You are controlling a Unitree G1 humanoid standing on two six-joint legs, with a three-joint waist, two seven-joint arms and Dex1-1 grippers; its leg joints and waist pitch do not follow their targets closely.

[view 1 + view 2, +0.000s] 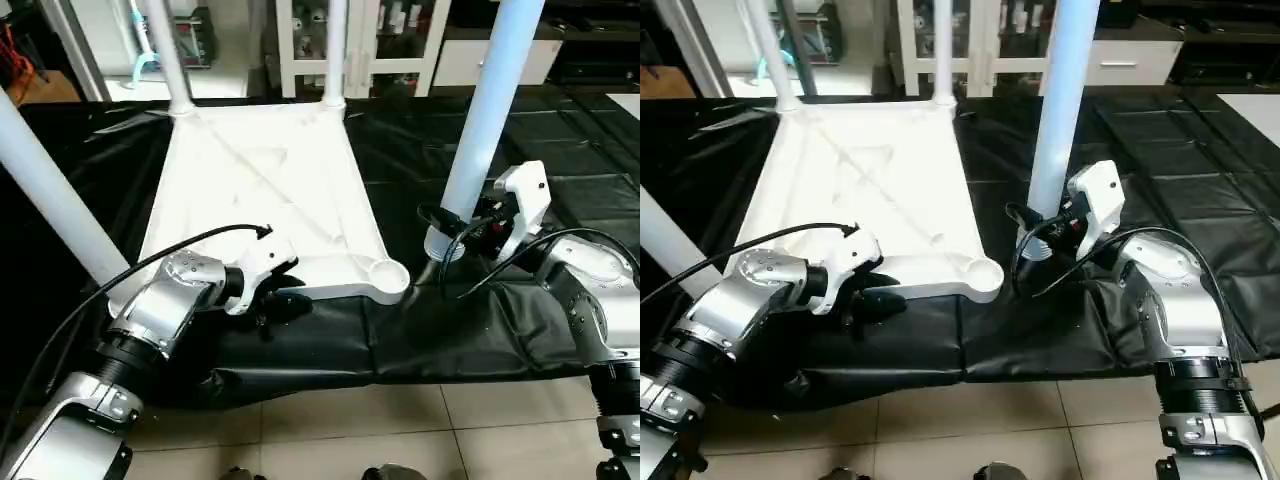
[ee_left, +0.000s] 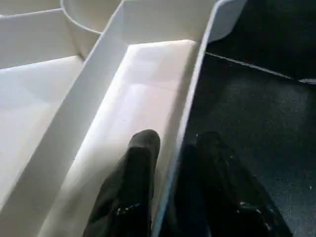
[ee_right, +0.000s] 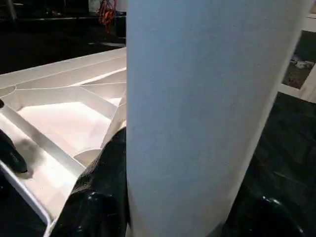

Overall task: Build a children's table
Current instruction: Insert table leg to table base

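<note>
One leg (image 1: pixel 490 110) remains to seat, held near its lower end in the right gripper (image 1: pixel 447 228), upright and leaning slightly. The empty corner socket (image 1: pixel 386 275) lies just to that gripper's left and a little lower. The left gripper (image 2: pixel 170 173) pinches the rim of the upturned table top (image 1: pixel 260 190) beside that socket. Three seated legs run out of frame, and the held leg's foot is hidden.

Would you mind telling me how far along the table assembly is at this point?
Three white tapered tube legs already stand in the upturned white plastic square top: two far ones and one near left. In hand: the right gripper holds the fourth leg upright beside the top, while the left gripper straddles its near rim. Left: seating that leg in the empty round corner socket.
</note>
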